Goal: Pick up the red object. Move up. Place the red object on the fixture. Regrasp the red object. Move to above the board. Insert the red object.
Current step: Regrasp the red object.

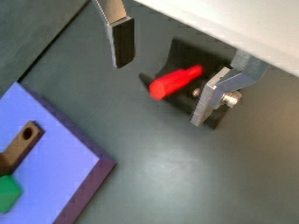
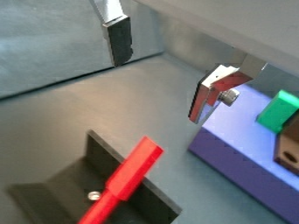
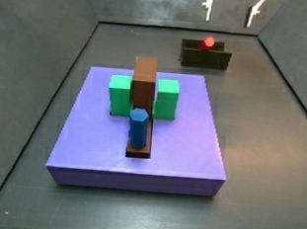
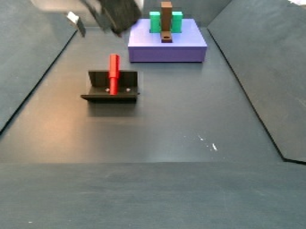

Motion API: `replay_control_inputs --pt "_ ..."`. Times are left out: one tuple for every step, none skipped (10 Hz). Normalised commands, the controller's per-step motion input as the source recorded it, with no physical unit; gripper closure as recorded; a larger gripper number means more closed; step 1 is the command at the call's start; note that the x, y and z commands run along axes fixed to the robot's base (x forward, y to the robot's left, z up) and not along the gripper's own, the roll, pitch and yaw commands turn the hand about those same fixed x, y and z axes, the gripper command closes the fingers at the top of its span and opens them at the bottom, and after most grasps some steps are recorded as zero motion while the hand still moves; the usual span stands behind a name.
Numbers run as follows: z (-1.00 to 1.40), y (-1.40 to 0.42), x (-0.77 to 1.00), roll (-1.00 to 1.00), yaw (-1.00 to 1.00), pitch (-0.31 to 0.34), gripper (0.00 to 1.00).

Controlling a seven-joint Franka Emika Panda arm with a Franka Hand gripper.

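Side view: red hexagonal peg [image 4: 114, 73] leaning on dark L-shaped fixture [image 4: 110, 93]; tool [image 1: 163, 66] above, spread wide, empty.

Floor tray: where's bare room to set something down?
Bare: the grey floor on the fixture's near side in a side view, and the strips either side of the board. Crowded: the board's middle, and around the fixture holding the red object. The gripper hangs open above it.
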Motion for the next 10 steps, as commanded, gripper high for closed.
replay_control_inputs --pt "0.21 0.01 0.12 1.0 0.0 -0.277 0.0" --pt "0.09 0.06 0.13 1.0 0.0 -0.234 0.0" --pt "0.01 0.09 0.15 1.0 0.0 -0.194 0.0" --pt "0.01 0.1 0.15 1.0 0.0 -0.174 0.0" --pt "0.0 0.11 0.14 1.0 0.0 -0.134 0.0" --pt "0.0 0.12 0.11 1.0 0.0 -0.103 0.0" --pt "0.0 0.12 0.09 1.0 0.0 -0.089 0.0" --pt "0.0 0.12 0.09 1.0 0.0 -0.091 0.0" --pt "0.0 0.13 0.09 1.0 0.0 -0.094 0.0" --pt "-0.11 0.18 0.1 1.0 0.03 -0.051 0.0"
